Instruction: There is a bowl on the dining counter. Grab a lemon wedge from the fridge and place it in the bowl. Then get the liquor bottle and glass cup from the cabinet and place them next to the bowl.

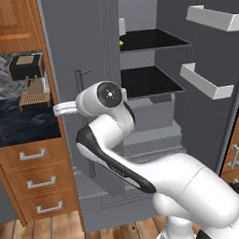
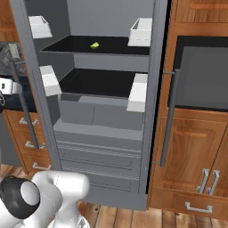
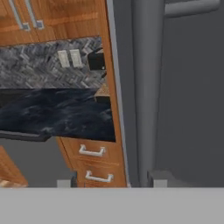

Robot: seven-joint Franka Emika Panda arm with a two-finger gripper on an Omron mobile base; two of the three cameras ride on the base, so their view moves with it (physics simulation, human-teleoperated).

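Small yellow-green lemon wedge (image 2: pixel 94 45) sits on upper dark shelf inside tall grey double-door fridge (image 2: pixel 153 80), up and inward from the two-finger gripper (image 3: pixel 109 183) beside the left door's bar handle (image 3: pixel 146 87); jaw state cannot be judged.

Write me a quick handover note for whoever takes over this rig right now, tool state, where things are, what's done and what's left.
Tool: jaws apart, beside the long vertical grey bar handle of the tall grey fridge; nothing held.
Fridge: both doors stand open.
Small yellow-green lemon wedge: lies on the upper dark shelf, untouched.
Done: fridge opened.
Left: pick the wedge and put it in the bowl, then fetch the bottle and cup from the cabinet and set them beside the bowl.
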